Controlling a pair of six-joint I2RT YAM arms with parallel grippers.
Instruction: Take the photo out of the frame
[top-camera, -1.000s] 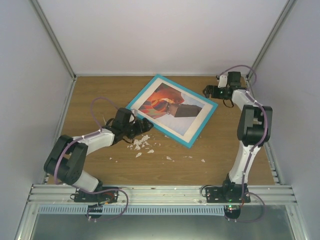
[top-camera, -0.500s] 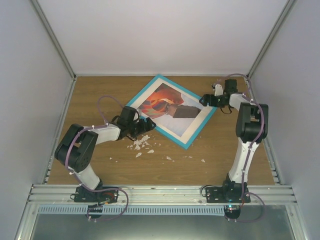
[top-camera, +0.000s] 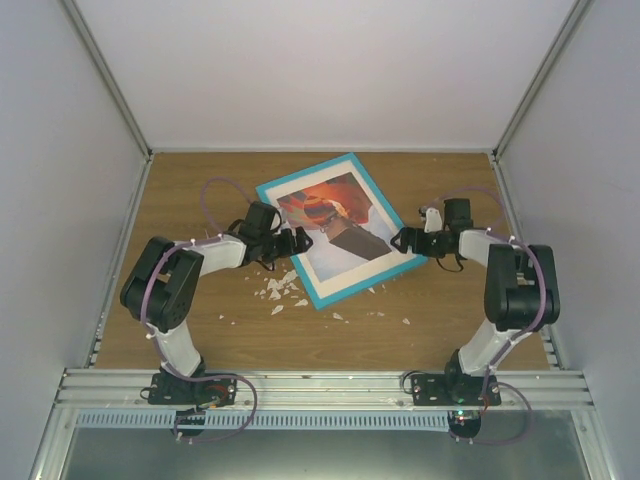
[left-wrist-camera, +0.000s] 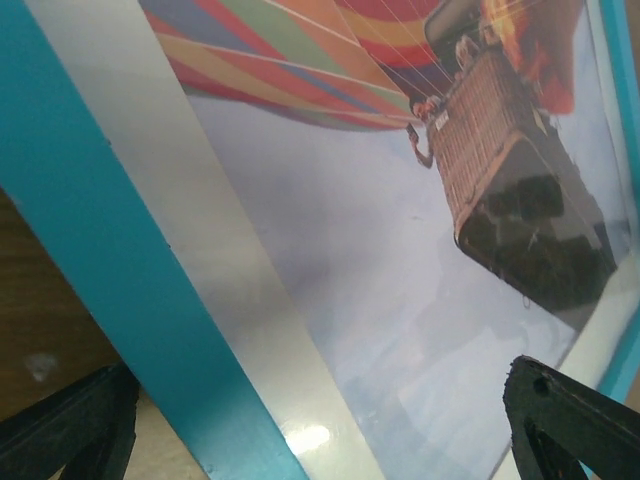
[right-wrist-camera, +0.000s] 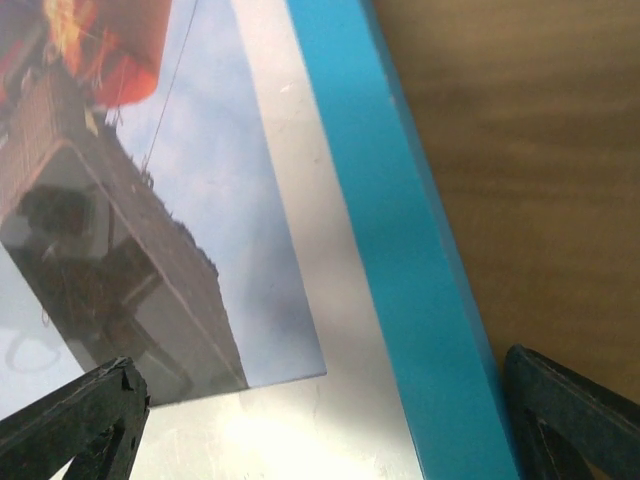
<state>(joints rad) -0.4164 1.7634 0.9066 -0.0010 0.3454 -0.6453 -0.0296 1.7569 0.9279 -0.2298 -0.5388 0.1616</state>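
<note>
- Plainly early going: the photo (top-camera: 330, 210) inside the frame (right-wrist-camera: 400, 250), face up, lying on the table (top-camera: 200, 330) out in the middle between the two arms.
- Shows no corner of the print lifted and nothing of it past the turquoise edge; a pale margin between print and frame wherever both wrist views reach.
- Left gripper (top-camera: 298, 240) at the frame's left side, jaws spread wide and clasping nothing; hangs over the turquoise strip and the print in its wrist view, with contact impossible to tell.
- Right gripper (top-camera: 400, 241) at the frame's right side, likewise released and empty, straddling the border near a corner of the print.
- Done, by the look of it: the frame turned clockwise on the table.
- Left to do, as a judgement: getting at the back, freeing the print, drawing it clear of the frame and setting it down apart.
- Count: one frame, one photo, two grippers.
- Also white scraps (top-camera: 280, 290) scattered on the wood just nearer than the frame; several, too small for an exact count.
</note>
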